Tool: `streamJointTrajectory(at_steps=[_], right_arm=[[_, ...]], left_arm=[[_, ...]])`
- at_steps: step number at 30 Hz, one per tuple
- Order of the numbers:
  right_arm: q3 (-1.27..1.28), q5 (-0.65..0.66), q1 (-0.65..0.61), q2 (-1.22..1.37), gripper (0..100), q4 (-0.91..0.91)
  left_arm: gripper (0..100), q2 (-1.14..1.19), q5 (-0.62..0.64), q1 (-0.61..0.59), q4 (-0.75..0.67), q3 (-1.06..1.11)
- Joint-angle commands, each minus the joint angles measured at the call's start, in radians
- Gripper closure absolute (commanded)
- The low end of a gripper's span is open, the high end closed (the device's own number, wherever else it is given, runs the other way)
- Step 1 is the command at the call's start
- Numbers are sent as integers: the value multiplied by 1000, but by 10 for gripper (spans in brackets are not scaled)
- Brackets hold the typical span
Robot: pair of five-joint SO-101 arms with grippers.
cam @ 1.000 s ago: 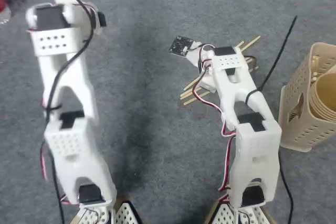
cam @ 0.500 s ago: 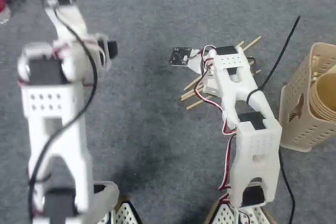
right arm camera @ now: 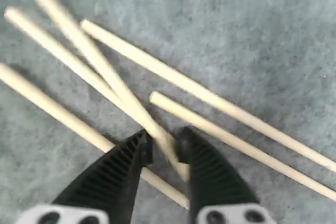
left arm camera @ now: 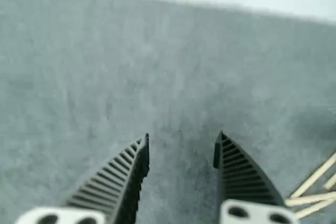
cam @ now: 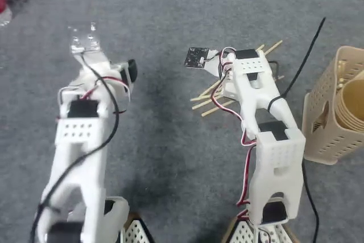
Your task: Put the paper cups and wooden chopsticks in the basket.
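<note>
Pinching one wooden chopstick in right gripper, jaws nearly shut, seemingly near its end, to lift it off crossed pile right of tabletop middle. Paper cups nested in basket at right edge. Left gripper half open, empty.

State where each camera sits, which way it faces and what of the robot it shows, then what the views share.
High view: fixed above the arms' bases, looking down over the table; shows the left arm, right arm, chopsticks and basket.
Left wrist view: on the left arm, facing forward and down over the table; shows the open left gripper.
Right wrist view: on the right arm, facing down; shows the right gripper shut on one chopstick.
Shared: all three show the chopsticks.
</note>
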Motion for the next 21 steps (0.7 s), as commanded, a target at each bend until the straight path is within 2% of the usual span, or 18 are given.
streamJointTrajectory(at_steps=[1,5,10,15,17,19,21], right_arm=[[-12,8,10,-5,976,-4],[-15,6,10,4,972,-4],[-15,5,12,5,968,-4],[-17,8,1,41,853,-28],[-21,9,-5,71,887,-33],[-44,9,-10,99,984,-24],[-63,9,-10,108,975,4]], left_arm=[[801,216,40,5,-123,-18],[801,361,40,3,-238,-21],[801,347,43,-14,-258,-27],[801,351,44,-8,-259,-28],[801,351,44,-8,-259,-30],[801,351,44,-8,-261,-30],[801,351,44,-8,-285,-25]])
